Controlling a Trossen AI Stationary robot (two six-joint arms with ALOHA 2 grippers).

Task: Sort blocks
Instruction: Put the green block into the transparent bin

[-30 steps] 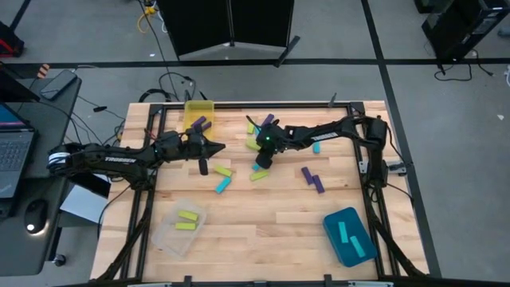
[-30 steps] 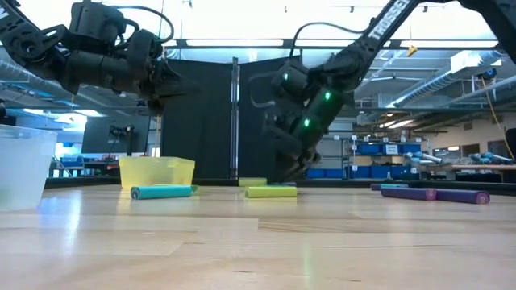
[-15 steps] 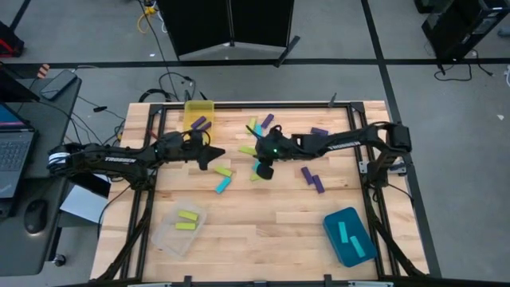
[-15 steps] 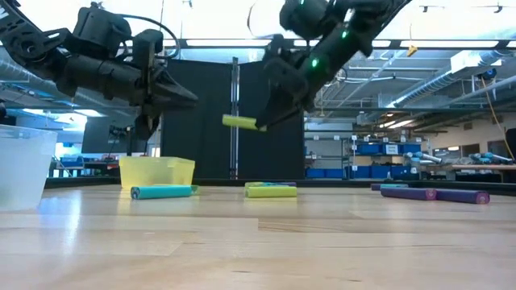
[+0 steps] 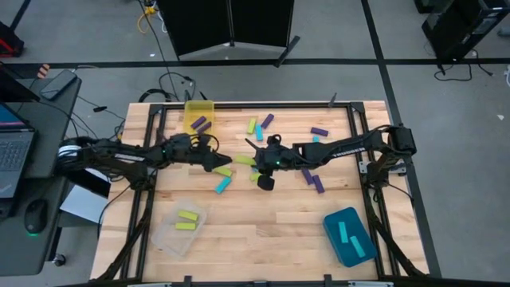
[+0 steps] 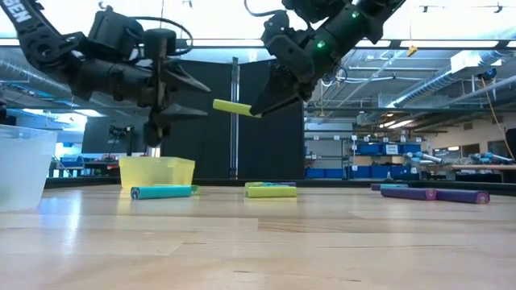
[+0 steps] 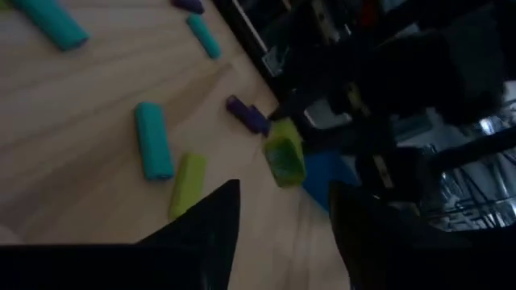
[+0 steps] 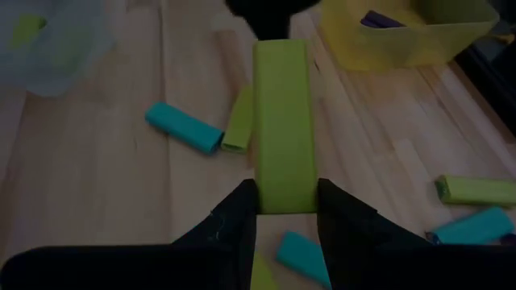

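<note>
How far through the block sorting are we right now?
Partly done: the yellow bin holds purple blocks, the clear bin two yellow-green, the teal bin cyan ones. The right tool holds a yellow-green block aloft, facing the open left tool. About a dozen blocks remain loose.

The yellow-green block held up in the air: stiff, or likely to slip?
Probably stiff: the yellow-green block juts straight from the right tool, no sag. Likely light, held by one end. Flat faces suggest it won't roll; slip looks unlikely.

The right gripper (image 8: 284, 211) covers one end of the yellow-green block (image 8: 283, 121); purple blocks inside the yellow bin (image 6: 156, 171) blur behind its wall.
</note>
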